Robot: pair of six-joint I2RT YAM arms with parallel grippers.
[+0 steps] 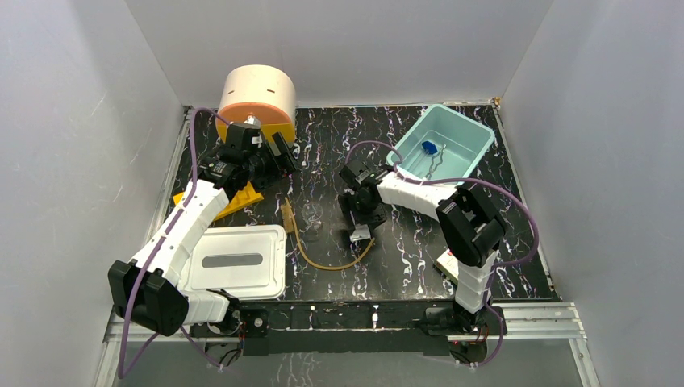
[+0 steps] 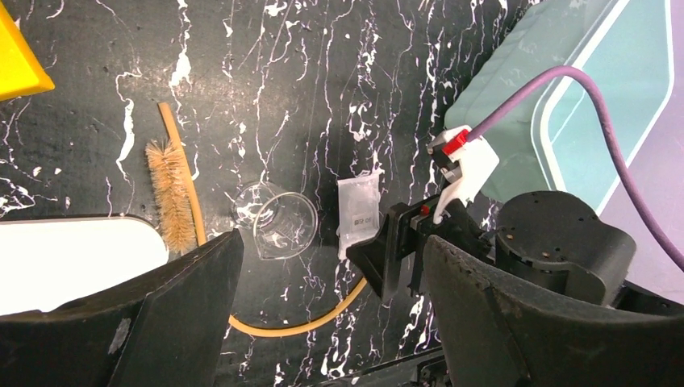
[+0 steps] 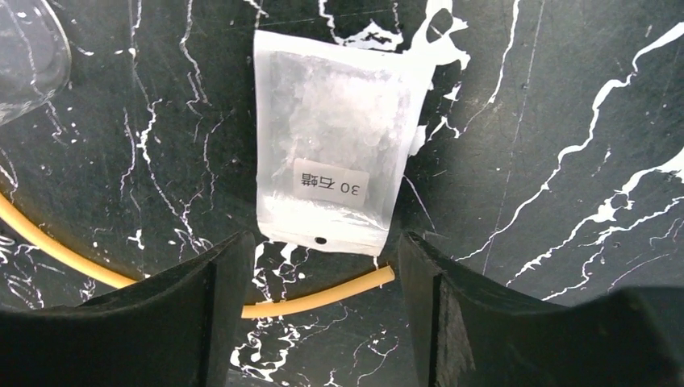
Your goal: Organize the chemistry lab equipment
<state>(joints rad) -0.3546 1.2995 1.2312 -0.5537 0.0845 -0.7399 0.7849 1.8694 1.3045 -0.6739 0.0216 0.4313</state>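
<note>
Clear packet (image 3: 327, 141): flat sealed plastic with white crystalline fill. It has a small white label reading "30" plus two characters, and a punched hole at its near edge. It lies flat on the black marbled table (image 3: 548, 121), just ahead of the right gripper (image 3: 323, 246), with its near edge between the fingertips. Amber hose (image 3: 72, 258) runs across on the near side of that edge. Its cut end stops just beside the right finger (image 3: 452, 322).

Right wrist view alone gives the label text. Left wrist and top views show a bristle brush (image 2: 169, 193) and the tipped-over glass flask (image 2: 278, 222), left of the packet. Top view alone shows the contents of the teal bin (image 1: 476, 133) beyond the right gripper: blue-tipped piece (image 1: 430, 147) and wire clamp (image 1: 438, 165).

Right gripper: jaws spread wide, nothing held; contact with the packet cannot be told. Left gripper (image 1: 278, 153): spread, empty, well apart from the packet.
</note>
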